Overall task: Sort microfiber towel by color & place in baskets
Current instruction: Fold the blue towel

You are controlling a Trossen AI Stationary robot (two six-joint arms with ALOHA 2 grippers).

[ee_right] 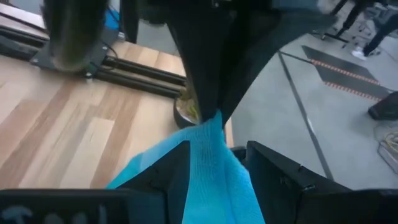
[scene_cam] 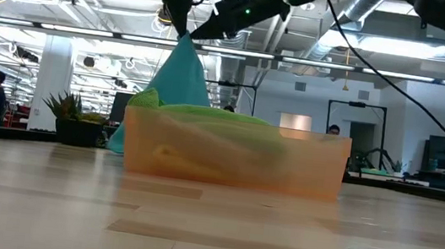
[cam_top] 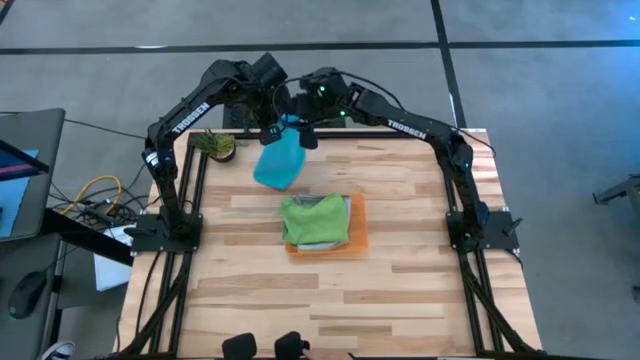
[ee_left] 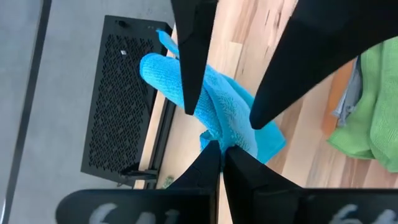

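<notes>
Left gripper (cam_top: 272, 131) pinched shut on the blue towel (cam_top: 279, 162), hanging near the tabletop's (cam_top: 400, 280) far edge; right gripper (cam_top: 306, 137) fingers spread around it; green towel (cam_top: 314, 219) in the orange tray (cam_top: 356, 228) mid-tabletop.

One blue towel (cam_top: 278, 163), one green towel (cam_top: 314, 219), one orange tray (cam_top: 357, 232), one potted plant (cam_top: 216, 145), two arms.
</notes>
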